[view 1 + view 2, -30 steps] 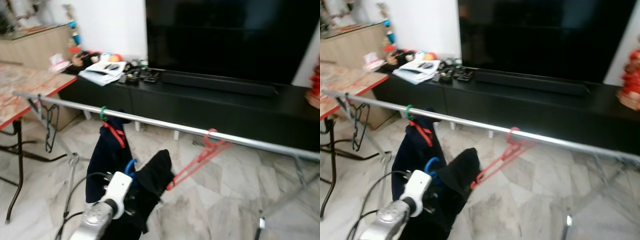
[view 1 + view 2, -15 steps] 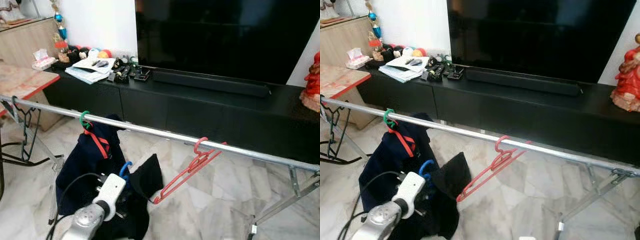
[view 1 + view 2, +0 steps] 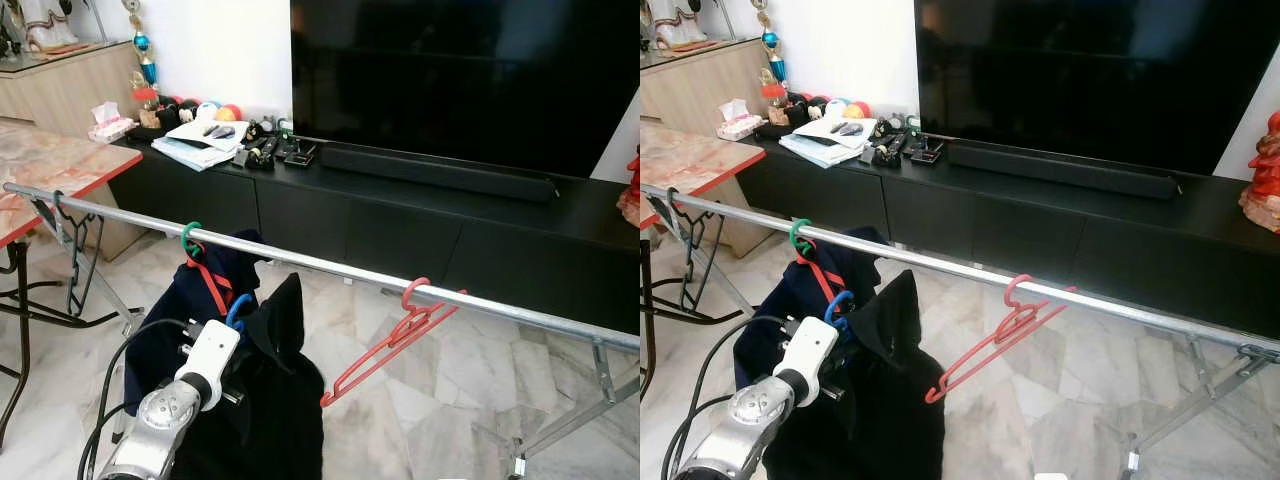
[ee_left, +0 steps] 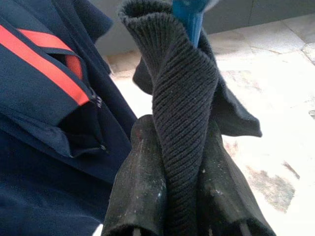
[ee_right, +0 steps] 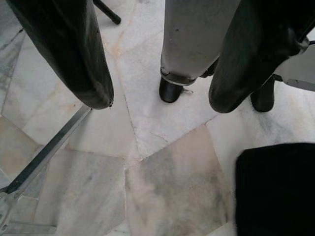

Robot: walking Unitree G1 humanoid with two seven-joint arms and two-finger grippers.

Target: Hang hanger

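**Blue hanger held below the rail, beside hung clothes**

The left gripper [image 4: 170,196] is seen clenched on a black knitted garment [image 3: 275,390] that is draped over a blue hanger [image 3: 234,310]; in the left wrist view the ribbed fabric is pinched between the two black fingers [image 4: 138,187], with the blue hanger neck rising just above it. The hanger's blue hook is held below the silver rail [image 3: 330,268] of the drying rack and is not hooked over it.

Just beside it, on the robot's left, a navy jacket with red stripes [image 3: 175,315] is hung from the rail on a green-hooked hanger [image 3: 190,240]; the jacket is touching the black garment. Further along the rail to the right, an empty red hanger [image 3: 395,335] is hung tilted. A dark wire hanger [image 3: 75,250] is hung near the rail's left end, close to a red-edged table [image 3: 60,175].

Behind the rack, a long black TV cabinet [image 3: 420,215] is seen carrying a large television [image 3: 460,80], a soundbar [image 3: 435,172], papers [image 3: 205,140] and remote controls.

The right gripper [image 5: 157,103] is pointed down at the marble floor [image 5: 162,177], its fingers spread apart with nothing between them.
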